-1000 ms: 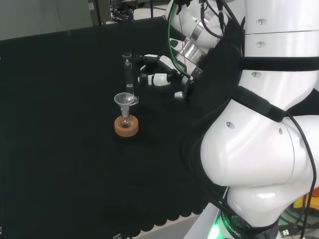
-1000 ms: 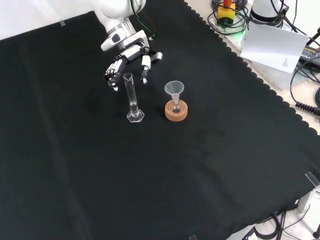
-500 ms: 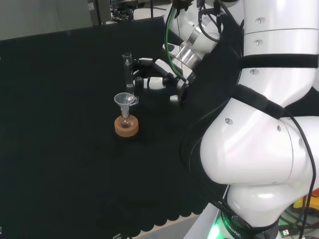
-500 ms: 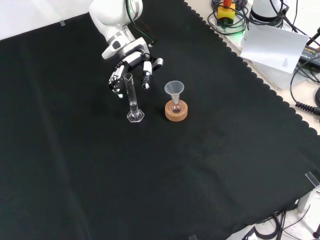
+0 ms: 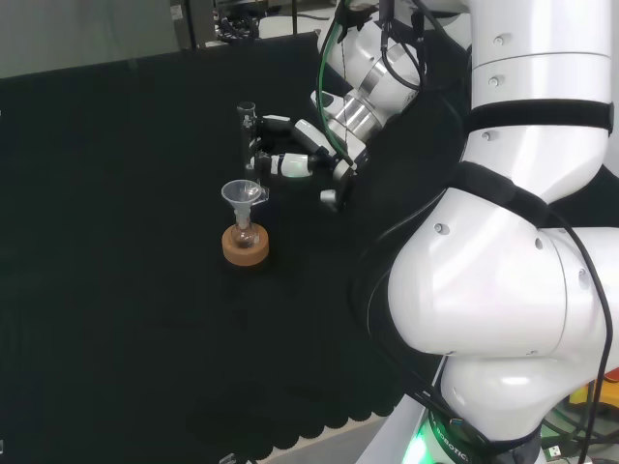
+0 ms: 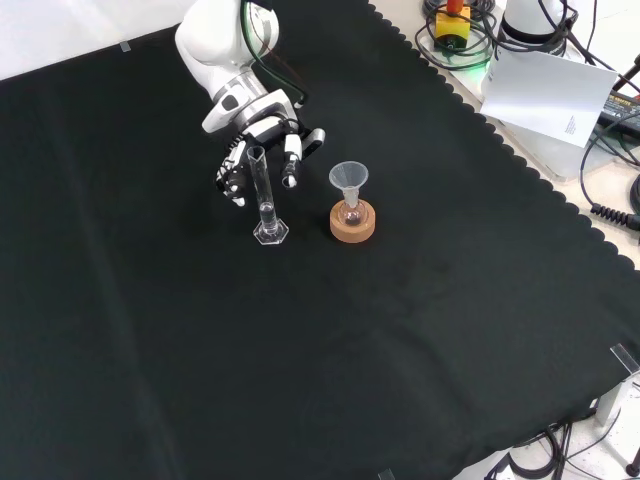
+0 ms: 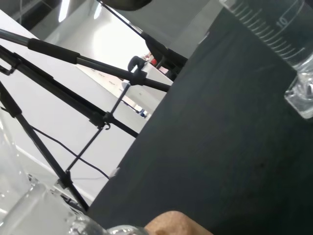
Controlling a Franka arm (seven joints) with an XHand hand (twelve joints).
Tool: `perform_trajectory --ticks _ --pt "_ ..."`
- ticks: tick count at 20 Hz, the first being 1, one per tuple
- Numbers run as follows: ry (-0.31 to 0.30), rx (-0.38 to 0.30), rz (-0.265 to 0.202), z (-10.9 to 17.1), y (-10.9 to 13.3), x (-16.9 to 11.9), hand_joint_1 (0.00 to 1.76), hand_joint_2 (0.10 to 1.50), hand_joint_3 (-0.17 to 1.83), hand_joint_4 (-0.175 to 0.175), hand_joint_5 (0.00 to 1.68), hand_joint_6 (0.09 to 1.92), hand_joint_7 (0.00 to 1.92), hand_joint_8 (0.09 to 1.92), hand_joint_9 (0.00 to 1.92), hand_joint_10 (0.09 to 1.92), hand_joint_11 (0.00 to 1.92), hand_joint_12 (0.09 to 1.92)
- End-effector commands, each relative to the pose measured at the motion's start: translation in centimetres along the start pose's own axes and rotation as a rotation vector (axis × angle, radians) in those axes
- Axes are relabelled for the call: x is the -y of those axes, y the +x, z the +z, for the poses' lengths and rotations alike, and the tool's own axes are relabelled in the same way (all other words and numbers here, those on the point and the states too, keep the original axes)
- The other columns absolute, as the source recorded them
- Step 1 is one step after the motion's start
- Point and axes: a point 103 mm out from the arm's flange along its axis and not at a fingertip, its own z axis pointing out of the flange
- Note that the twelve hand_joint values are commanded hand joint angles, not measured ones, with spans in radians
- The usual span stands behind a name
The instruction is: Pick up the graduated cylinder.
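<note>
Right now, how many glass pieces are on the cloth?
3 plainly visible: the graduated cylinder upright just in front of the hand in the front view, a small flask on a cork ring to its right, and a funnel in the flask's neck. Other clear ware could go unseen.

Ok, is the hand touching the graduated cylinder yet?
Cannot tell. In the front view the hand has fingers either side of the graduated cylinder's top, overlapping it; the head view shows no plain gap or contact either.

Even overhead light leaves the matte black cloth [image 6: 420,330] dark, with no clear shadows. The white arm [image 5: 522,290] looks bright, almost washed out. In the wrist view, near glass [image 7: 29,205] blurs against a bright room behind.
</note>
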Motion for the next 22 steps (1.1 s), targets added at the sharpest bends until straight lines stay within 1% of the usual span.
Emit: perform_trajectory --ticks 1,5,12,16,22 --pt "-0.009 -0.032 -0.016 0.5 0.1 -0.5 0.94 0.97 -0.17 -0.016 0.49 0.09 0.43 0.58 0.68 0.49 0.41 1.27" --pt "-0.02 -0.047 -0.019 0.8 0.0 -0.7 0.95 0.98 -0.17 -0.016 0.49 0.09 0.43 0.58 0.68 0.49 0.41 1.26" --pt "-0.04 -0.069 -0.006 1.6 -0.3 -1.0 0.98 1.0 -0.17 -0.016 0.49 0.09 0.43 0.58 0.68 0.49 0.43 1.26" --pt "-0.042 -0.072 -0.009 1.8 -0.2 -1.2 0.98 1.0 -0.17 -0.016 0.49 0.09 0.44 0.58 0.69 0.49 0.45 1.24" --pt "-0.051 -0.064 0.002 2.1 -0.4 -1.3 1.0 1.02 -0.17 -0.017 0.5 0.09 0.46 0.58 0.73 0.48 0.48 1.22"
